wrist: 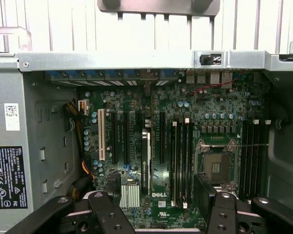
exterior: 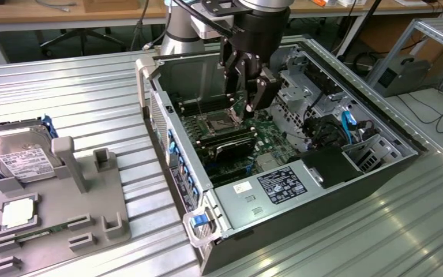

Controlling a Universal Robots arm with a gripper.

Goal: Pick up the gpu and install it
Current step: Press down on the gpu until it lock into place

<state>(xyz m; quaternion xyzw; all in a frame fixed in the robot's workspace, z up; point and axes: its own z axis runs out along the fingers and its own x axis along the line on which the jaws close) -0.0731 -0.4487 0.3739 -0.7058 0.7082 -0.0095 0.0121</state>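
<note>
The gpu [exterior: 233, 150] stands on edge in a slot of the green motherboard [exterior: 264, 130] inside the open computer case [exterior: 168, 156]. Its black cooler faces the case's front. In the wrist view the gpu [wrist: 145, 161] appears edge-on as a thin dark strip between the expansion slots. My gripper [exterior: 250, 107] hangs well above the board, about level with the case's top rim, a little behind the gpu and clear of it. It is open, and in the wrist view my gripper [wrist: 161, 219] has nothing between its two black fingers [wrist: 102, 214].
The bare CPU socket [wrist: 216, 163] lies beside the memory slots. A power supply [exterior: 283, 182] fills the case's near end, and a drive cage [exterior: 314, 92] lines the exterior view's right. On that view's left, a grey fixture [exterior: 90, 190] holds a hard drive [exterior: 18, 158] and a square chip [exterior: 18, 213].
</note>
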